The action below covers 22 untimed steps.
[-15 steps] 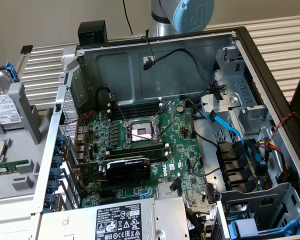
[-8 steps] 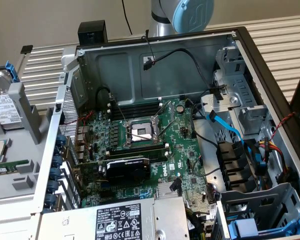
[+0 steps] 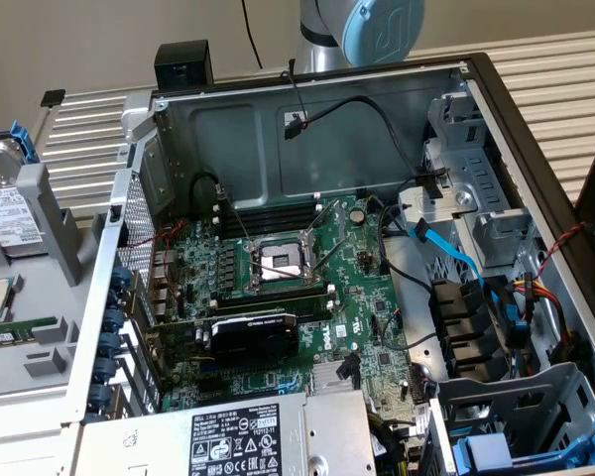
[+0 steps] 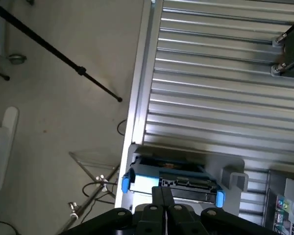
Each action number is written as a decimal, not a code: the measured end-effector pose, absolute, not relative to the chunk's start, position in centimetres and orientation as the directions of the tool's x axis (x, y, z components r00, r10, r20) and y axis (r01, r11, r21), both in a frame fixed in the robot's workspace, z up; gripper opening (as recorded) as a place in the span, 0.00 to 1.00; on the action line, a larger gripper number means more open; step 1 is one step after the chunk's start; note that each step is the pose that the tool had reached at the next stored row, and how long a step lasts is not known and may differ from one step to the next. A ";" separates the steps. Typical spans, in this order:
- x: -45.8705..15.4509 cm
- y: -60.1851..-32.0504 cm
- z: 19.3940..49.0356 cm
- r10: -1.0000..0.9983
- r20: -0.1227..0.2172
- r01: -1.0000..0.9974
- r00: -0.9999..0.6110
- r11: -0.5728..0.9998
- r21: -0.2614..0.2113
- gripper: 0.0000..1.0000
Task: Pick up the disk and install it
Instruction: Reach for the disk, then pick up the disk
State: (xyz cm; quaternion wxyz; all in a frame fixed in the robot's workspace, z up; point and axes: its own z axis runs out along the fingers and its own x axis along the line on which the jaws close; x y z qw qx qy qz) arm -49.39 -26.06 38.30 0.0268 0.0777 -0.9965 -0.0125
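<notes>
1: Two black fingers [image 4: 159,199] of the gripper [image 4: 164,192] are seen pressed together, with nothing held between them. What is found just beyond them?
2: The disk [image 4: 175,182] is found there, set in a grey holder [image 4: 233,177], its dark connector edge turned towards the gripper and its blue frame [image 4: 125,184] showing at both ends.
1: What could be spoiled from here?
2: It is judged that closed jaws, if lowered as they stand, would strike that edge instead of straddling it; the connector could be marked, or the disk knocked askew in its holder. Smooth metal sides may also be let slip, and the thin plastic clips could be snagged.
1: And further off?
2: A ribbed, bright metal table [image 4: 210,98] is laid under the holder, with a dull floor [image 4: 49,147] beside it. In the exterior view the disk [image 3: 0,213], flat and silver with a white label, is placed at the exterior view's left, well apart from the open computer case [image 3: 228,129], whose sheet-metal walls are hard-edged
</notes>
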 end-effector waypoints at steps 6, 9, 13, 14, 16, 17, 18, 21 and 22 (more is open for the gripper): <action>-49.4 -26.1 38.3 -0.262 0.051 -0.261 -0.964 0.965 0.029 0.11; -49.4 -26.1 38.3 -0.315 0.051 -0.313 -0.948 0.949 0.029 0.11; -49.4 -26.1 38.3 -0.383 0.051 -0.382 -0.922 0.924 0.029 0.11; -49.4 -26.1 38.3 -0.396 0.051 -0.395 -0.917 0.918 0.029 0.11; -49.4 -26.1 38.3 -0.400 0.051 -0.399 -0.915 0.916 0.029 0.11; -49.4 -26.1 38.3 -0.400 0.052 -0.399 -0.915 0.916 0.029 0.11; -49.4 -26.1 38.3 -0.400 0.053 -0.399 -0.915 0.916 0.030 0.11; -49.4 -26.1 38.3 -0.400 0.055 -0.399 -0.915 0.916 0.030 0.11; -49.4 -26.1 38.3 -0.400 0.055 -0.399 -0.915 0.916 0.031 0.11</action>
